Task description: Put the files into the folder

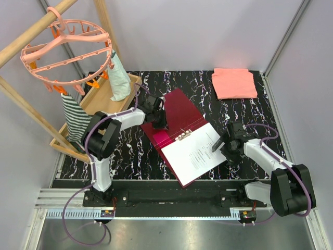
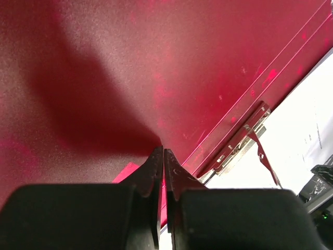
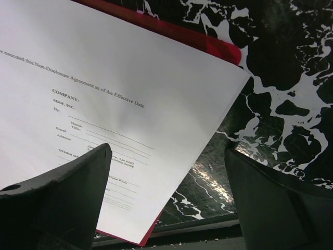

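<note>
Most is done: files [image 1: 195, 153] lie in the open folder [image 1: 181, 109].
Left tool [image 2: 163, 152] is shut on nothing over the folder, right tool [image 3: 167, 151] gapes; I've only the closing left.

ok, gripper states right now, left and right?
left gripper: closed, holding nothing, tips over the inside of the folder cover.
right gripper: open, holding nothing, fingers straddling the corner of the files.

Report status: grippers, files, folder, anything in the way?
Left gripper shut, empty, over inside of folder cover. Right gripper open, straddling the right edge of the files. Files lie on the open folder, top edge at clip. Nothing seen on the sheets.
</note>
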`<state>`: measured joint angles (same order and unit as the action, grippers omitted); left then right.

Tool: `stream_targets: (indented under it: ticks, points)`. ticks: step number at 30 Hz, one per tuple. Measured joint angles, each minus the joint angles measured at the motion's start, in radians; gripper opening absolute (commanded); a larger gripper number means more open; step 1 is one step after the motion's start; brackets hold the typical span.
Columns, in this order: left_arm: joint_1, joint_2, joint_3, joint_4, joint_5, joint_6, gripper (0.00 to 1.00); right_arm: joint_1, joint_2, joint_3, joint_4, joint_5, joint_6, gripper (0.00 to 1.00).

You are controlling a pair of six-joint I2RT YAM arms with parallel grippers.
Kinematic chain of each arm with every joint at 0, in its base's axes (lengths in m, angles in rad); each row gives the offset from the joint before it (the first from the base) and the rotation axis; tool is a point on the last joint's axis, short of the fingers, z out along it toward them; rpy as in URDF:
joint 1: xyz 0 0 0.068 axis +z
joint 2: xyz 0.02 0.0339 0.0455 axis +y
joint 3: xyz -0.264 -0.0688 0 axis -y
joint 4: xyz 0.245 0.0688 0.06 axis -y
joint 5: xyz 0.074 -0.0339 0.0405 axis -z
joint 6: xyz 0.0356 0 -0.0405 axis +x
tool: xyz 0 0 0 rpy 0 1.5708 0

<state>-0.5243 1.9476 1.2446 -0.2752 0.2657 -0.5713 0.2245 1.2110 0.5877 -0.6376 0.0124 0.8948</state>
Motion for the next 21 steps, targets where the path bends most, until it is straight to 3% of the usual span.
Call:
stream_targets:
  ticks: [21]
  points:
    - [0.000, 0.019, 0.000, -0.003, 0.010, 0.003, 0.00, -0.001, 0.020, 0.002, 0.100, -0.056, 0.016, 1.00]
